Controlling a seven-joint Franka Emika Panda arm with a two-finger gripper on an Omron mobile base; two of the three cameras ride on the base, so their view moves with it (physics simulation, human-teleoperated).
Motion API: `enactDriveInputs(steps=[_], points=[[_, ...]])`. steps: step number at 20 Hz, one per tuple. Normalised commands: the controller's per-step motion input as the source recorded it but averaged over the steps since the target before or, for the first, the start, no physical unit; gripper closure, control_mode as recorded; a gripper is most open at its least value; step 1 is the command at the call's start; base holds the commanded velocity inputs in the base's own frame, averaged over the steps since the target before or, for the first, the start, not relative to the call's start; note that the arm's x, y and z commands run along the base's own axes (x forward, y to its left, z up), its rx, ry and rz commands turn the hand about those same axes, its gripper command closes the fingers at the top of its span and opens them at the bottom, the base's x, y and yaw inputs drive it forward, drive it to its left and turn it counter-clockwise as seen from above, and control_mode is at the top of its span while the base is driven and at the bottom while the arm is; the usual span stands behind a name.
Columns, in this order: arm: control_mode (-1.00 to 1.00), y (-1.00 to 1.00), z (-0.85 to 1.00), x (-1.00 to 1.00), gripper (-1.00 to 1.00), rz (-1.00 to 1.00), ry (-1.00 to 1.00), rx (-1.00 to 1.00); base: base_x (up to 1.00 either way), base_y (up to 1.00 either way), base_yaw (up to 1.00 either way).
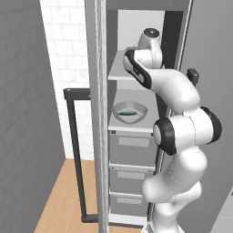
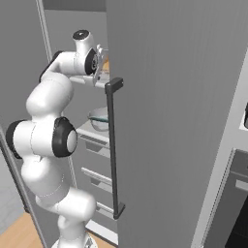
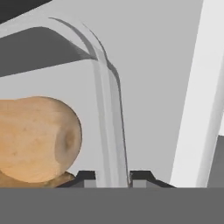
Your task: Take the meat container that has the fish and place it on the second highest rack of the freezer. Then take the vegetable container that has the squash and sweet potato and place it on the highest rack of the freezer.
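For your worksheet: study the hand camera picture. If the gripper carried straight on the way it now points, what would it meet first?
The gripper already straddles the vegetable container's rim, so it would probably run along that wall first. Beyond it looks like the freezer's pale back wall, though depth is unclear.

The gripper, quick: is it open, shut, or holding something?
Gripper: fingers close on either side of the vegetable container's rim; whether they grip it or are letting go cannot be told.
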Motion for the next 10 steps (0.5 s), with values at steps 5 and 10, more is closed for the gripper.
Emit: enactDriveInputs(steps=[5,10], points=[[-1.00,0.00,-0.08,-0.30,-1.00,0.00,-0.23,0.02,0.00,0.00,0.00],[-1.00,0.00,0.16,-0.74,-1.00,0.00,-0.31,0.03,0.00,0.00,0.00]])
